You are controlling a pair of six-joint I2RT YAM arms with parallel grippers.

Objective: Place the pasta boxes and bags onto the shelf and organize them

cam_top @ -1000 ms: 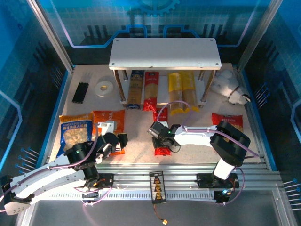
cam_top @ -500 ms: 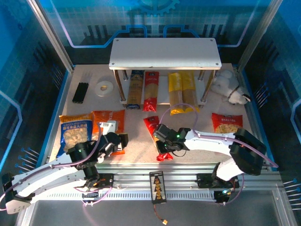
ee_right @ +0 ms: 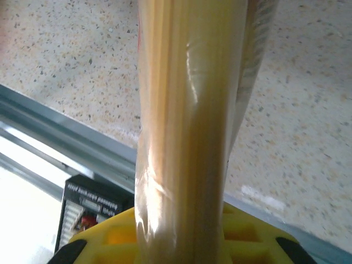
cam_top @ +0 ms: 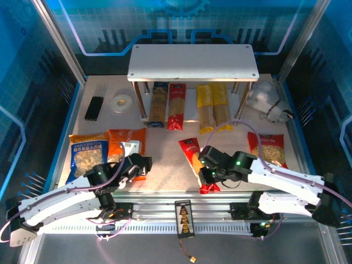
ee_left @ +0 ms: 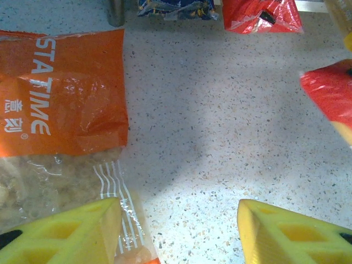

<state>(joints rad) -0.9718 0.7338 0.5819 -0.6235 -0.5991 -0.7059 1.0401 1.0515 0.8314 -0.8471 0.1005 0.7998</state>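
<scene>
The shelf [cam_top: 192, 61] stands at the back. Under its top board lie a blue-and-yellow pasta box [cam_top: 158, 104], a red one [cam_top: 176, 105] and two yellow ones [cam_top: 204, 107]. My right gripper [cam_top: 212, 171] is shut on another red pasta box [cam_top: 193, 157], whose clear window of spaghetti [ee_right: 187, 110] runs up between the jaws of that gripper [ee_right: 181, 236]. My left gripper [cam_top: 140, 165] [ee_left: 179, 231] stands open, low over the table, its left finger [ee_left: 66, 231] over the clear corner of the orange bag [ee_left: 60, 104] [cam_top: 126, 144]. The blue-orange bag [cam_top: 88, 154] lies left of it; the red bag [cam_top: 268, 147] lies at the right.
A white plush toy [cam_top: 267, 100] sits right of the shelf. A tape roll [cam_top: 122, 103] and a black bundle [cam_top: 94, 108] lie at the back left. The metal rail [cam_top: 165, 197] runs along the near edge, just in front of the held box.
My right gripper has shut on the red pasta box and carried it right and toward the near edge. My left gripper has edged slightly right, still open.
</scene>
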